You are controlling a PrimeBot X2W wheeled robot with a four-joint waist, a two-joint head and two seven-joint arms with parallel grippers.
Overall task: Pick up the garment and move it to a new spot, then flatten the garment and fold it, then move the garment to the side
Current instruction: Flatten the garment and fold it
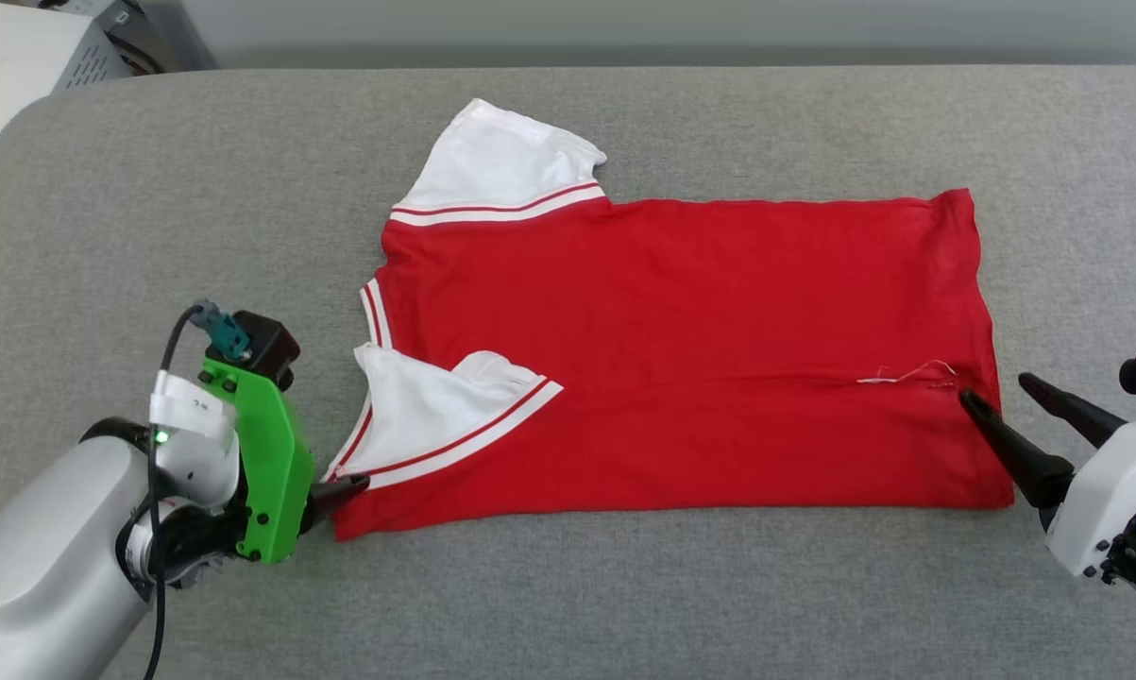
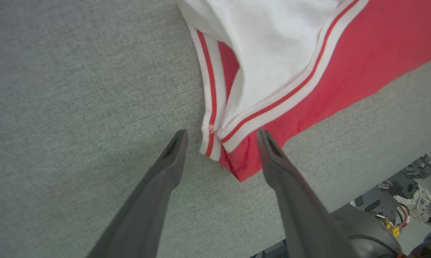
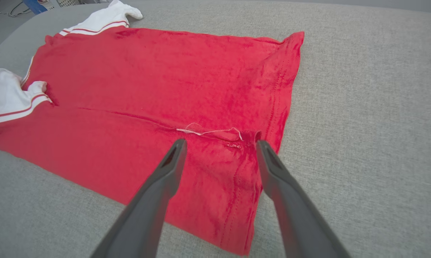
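Flanking the near edge of the shirt, two grippers, one garment.

Item 1, left gripper (image 1: 346, 489): two dark fingers spread apart, gripping nothing. Its own wrist view has the tips (image 2: 220, 134) on either side of the garment's near shoulder corner, well above the cloth. The head view shows just one dark tip at that corner, past a green bracket (image 1: 265, 453).

Item 2, right gripper (image 1: 995, 388): two dark fingers spread apart, gripping nothing, at the hem end. In its wrist view (image 3: 220, 141) one finger sits over red cloth and the other at the hem edge.

Item 3, garment (image 1: 681, 349): one red T-shirt lying flat on the grey fabric surface (image 1: 152, 189), collar toward the robot's left and hem toward its right.
- White sleeves, two: the near one (image 1: 416, 416) is folded in over the red body, and the far one (image 1: 501, 156) is spread out on the surface.
- Loose white thread (image 3: 208, 132), one, beside the hem. It is clearest in the right wrist view and faint from the head.

Item 4, cables and machine parts (image 2: 408, 200) below the surface edge, seen from the left wrist.

Item 5, pale cabinet (image 1: 20, 57), far left corner, head view.
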